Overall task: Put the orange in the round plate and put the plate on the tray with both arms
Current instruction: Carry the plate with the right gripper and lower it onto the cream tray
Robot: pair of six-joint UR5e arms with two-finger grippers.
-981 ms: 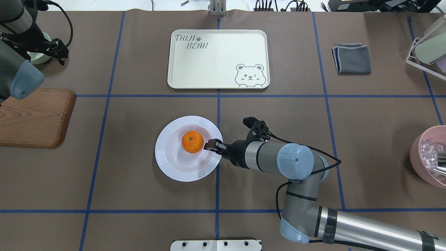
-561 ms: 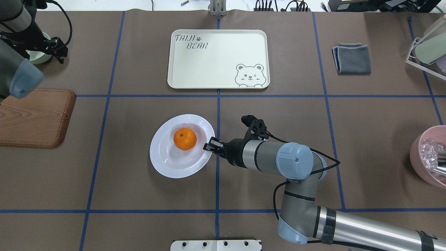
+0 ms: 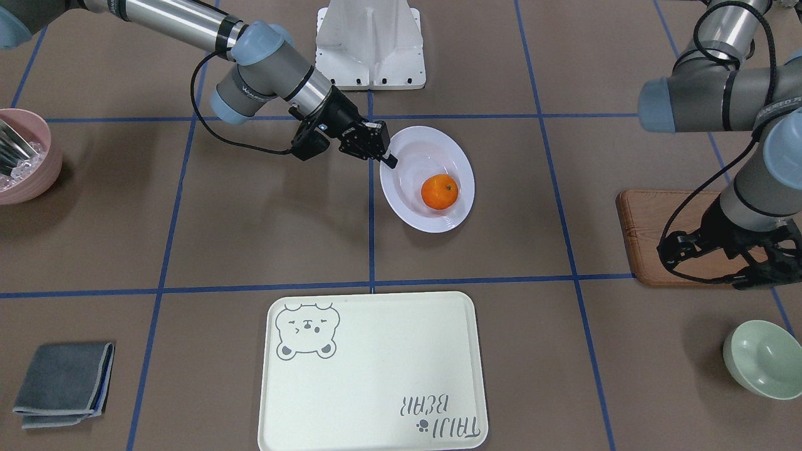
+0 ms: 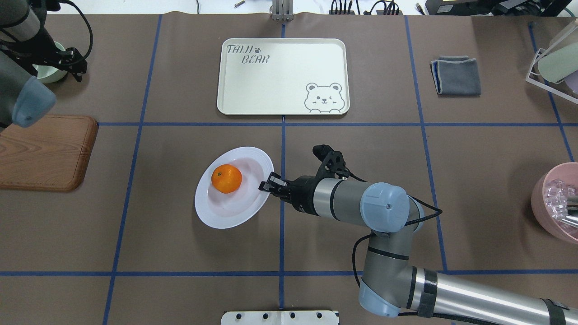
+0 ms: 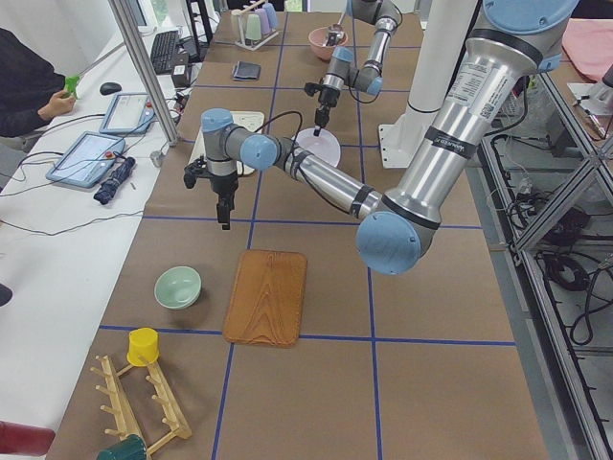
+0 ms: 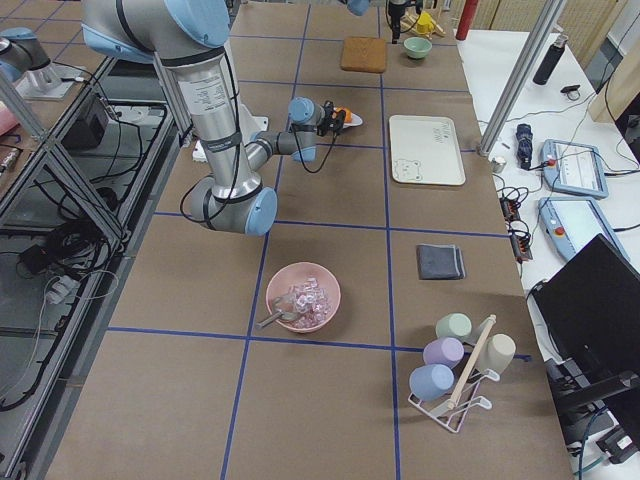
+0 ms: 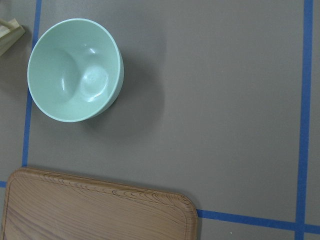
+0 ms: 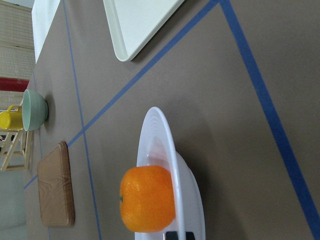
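Observation:
The orange [image 4: 226, 178] lies in the white round plate [image 4: 235, 205], against its left side. My right gripper [image 4: 267, 184] is shut on the plate's right rim, and the plate tilts with that edge raised. From the front, the right gripper [image 3: 388, 159] pinches the rim of the plate [image 3: 432, 147] beside the orange [image 3: 439, 191]. The right wrist view has the orange [image 8: 147, 199] close up against the plate's rim [image 8: 162, 135]. The cream tray [image 4: 283, 76] lies bare beyond the plate. My left gripper [image 4: 74, 67] hangs open far left, holding nothing.
A wooden board [image 4: 43, 151] and a pale green bowl [image 3: 763, 359] lie under the left arm. A folded grey cloth [image 4: 456, 75] is at the back right, and a pink bowl [image 4: 554, 203] at the right edge. A cup rack [image 6: 455, 370] stands beyond it.
The right gripper closed on the plate's right rim and tipped it up, shifting the plate slightly left. The orange rolled from the centre to the plate's left side. The left arm barely moved.

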